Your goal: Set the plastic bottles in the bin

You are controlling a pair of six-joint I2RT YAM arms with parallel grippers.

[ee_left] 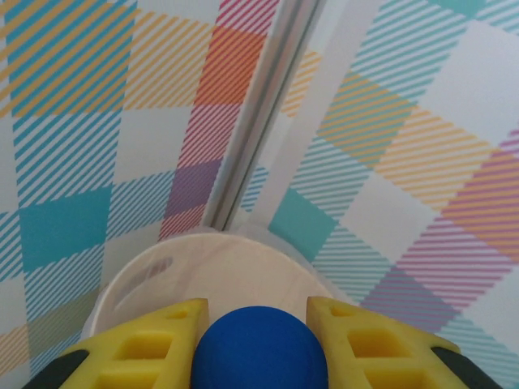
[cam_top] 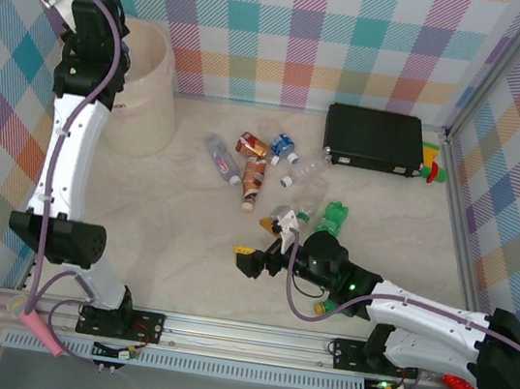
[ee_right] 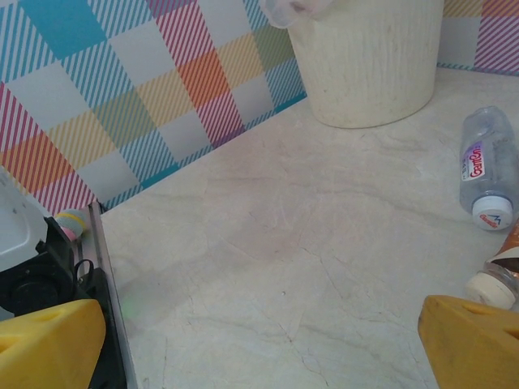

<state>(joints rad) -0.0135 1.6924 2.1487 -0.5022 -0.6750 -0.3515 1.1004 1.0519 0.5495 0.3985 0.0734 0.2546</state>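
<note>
Table (ee_right: 268, 267): right tool (ee_right: 259, 344) wide, empty; left tool (ee_left: 256, 314) tight on blue ball (ee_left: 259, 356)

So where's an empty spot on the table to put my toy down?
The table is bare between the bin and the right claw. Another free patch lies in front of the black case, right of the bottles. The middle is crowded with bottles.

Bright, even, diffuse light; soft faint shadows on the table (cam_top: 176, 231); slight near-lens blur in wrist views.
</note>
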